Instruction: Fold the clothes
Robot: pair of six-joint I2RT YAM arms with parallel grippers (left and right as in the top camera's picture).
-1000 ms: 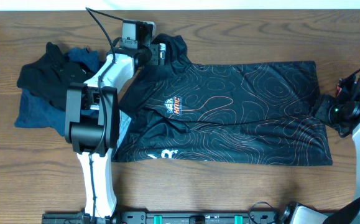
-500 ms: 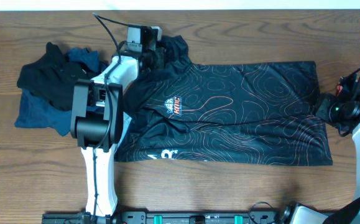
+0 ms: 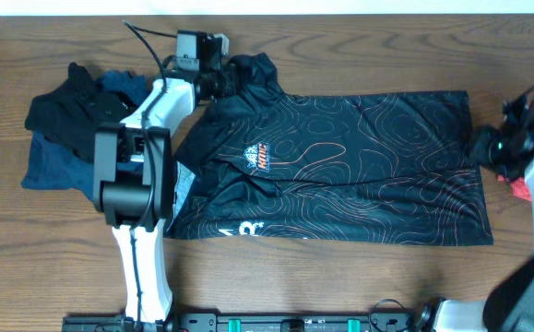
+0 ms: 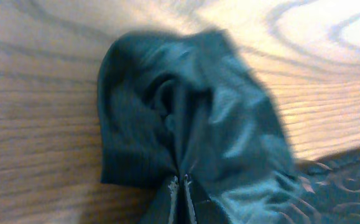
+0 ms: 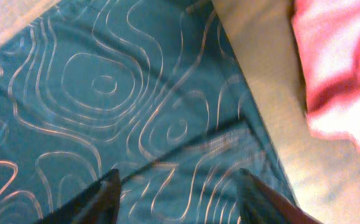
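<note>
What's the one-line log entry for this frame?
left pincer: shut on jersey, bunched far corner | right pincer: open over jersey edge | jersey: spread, unfolded

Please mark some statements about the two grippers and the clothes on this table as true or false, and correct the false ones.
1. The left gripper is shut on a bunched part of the jersey. True.
2. The right gripper is shut. False: its fingers stand apart over the jersey.
3. A pile of dark clothes lies at the left gripper's end of the jersey. True.
4. The pink cloth lies on that pile. False: it lies past the jersey's other end, near the right gripper.
</note>
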